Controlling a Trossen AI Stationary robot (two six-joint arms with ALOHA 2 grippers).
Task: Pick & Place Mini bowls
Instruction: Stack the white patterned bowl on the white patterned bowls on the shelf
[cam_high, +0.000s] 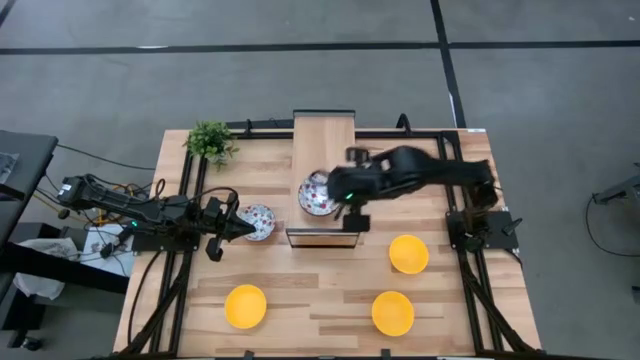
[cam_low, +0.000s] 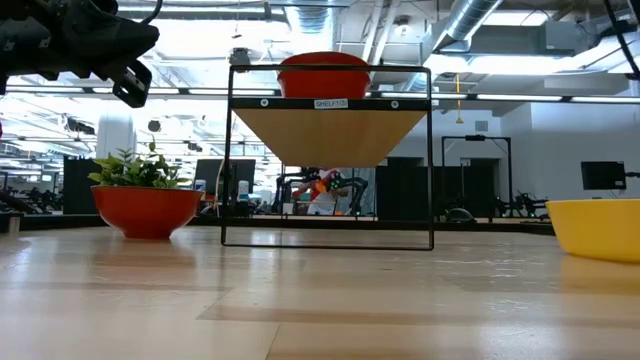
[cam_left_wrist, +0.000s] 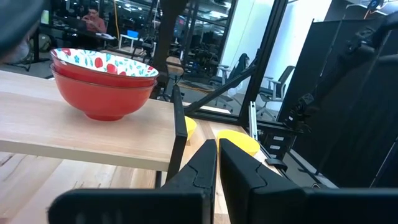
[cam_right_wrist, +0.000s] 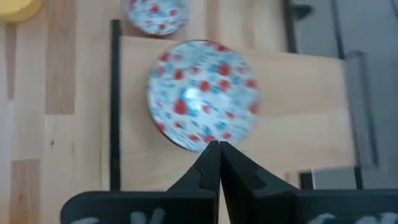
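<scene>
We are finding shelf holding stacked floral bowls; third floral bowl and three yellow bowls still sitting on table. Right gripper closed, empty, hovering over stack; left gripper closed, empty.

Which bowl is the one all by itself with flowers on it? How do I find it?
Find the wooden shelf in the table's middle. Just left of it, on the tabletop, sits a flowery bowl by the left pincer. The other flowery bowls are stacked on the shelf.
</scene>
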